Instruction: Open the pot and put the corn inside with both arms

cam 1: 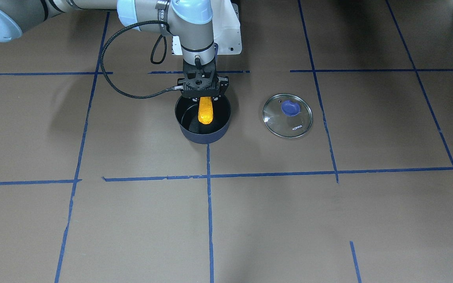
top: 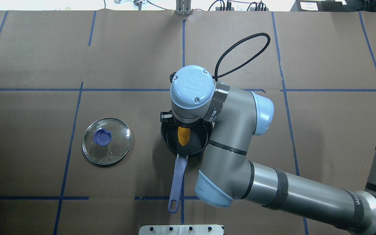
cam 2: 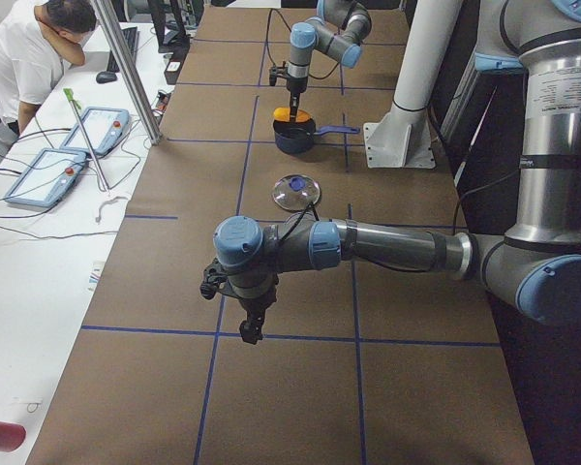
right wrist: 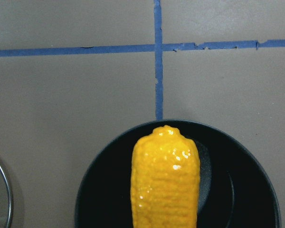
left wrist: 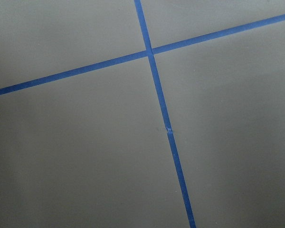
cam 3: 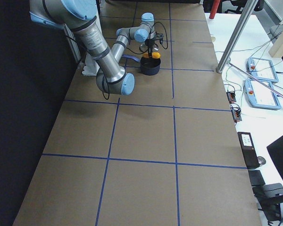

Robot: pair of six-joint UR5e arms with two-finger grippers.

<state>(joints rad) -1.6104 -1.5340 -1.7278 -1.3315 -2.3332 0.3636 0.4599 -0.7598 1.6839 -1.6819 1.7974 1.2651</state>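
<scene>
Hanging from the right gripper (cam 1: 204,96), the corn (cam 1: 205,111) was held around its middle, long axis roughly level above the open pot (cam 1: 203,137) directly beneath. The lid (cam 1: 288,115) was noted beside it. The left gripper (cam 2: 251,327), well apart, could not be judged for closure.

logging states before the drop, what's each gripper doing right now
Right gripper: opening around the corn, over the pot.
Left gripper: cannot tell; seen only from the side view.
</scene>
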